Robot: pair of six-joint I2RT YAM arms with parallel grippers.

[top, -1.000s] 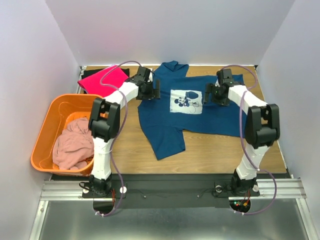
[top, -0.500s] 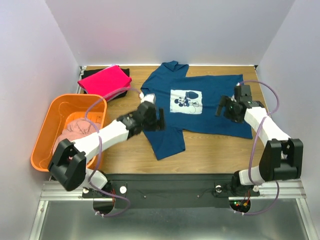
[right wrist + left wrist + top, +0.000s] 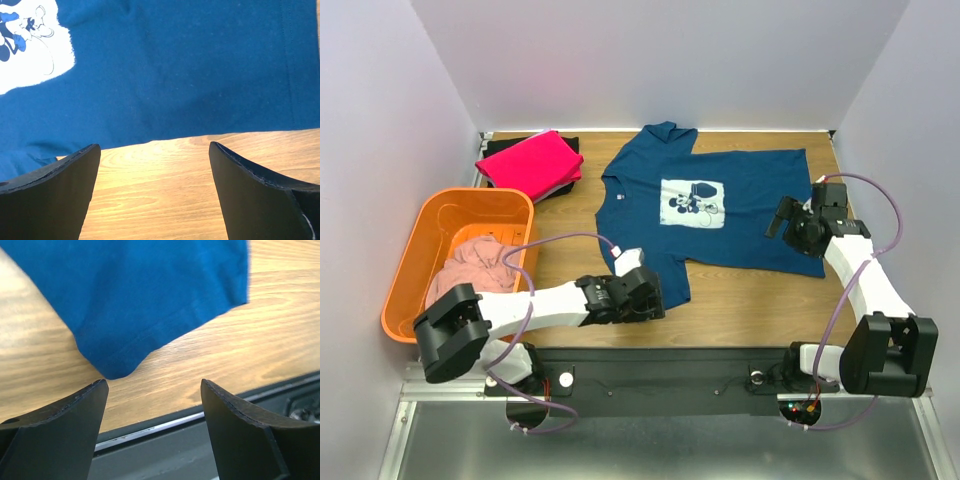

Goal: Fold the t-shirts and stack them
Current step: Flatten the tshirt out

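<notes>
Blue shirt [image 3: 750, 190] flat on table [image 3: 740, 300]. Left gripper [image 3: 152, 385] wide open, empty, sleeve corner just beyond fingertips. Right gripper [image 3: 155, 147] wide open, empty, shirt edge just ahead.

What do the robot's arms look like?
The left arm and right arm are white tubes with chunky black joints, each with a looping purple cable. The left pincer and right pincer have two black wedge-shaped fingers each.

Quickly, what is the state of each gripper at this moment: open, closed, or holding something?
Left gripper: open, empty, by a corner of the navy t-shirt.
Right gripper: open, empty, over the shirt's near edge.
</notes>
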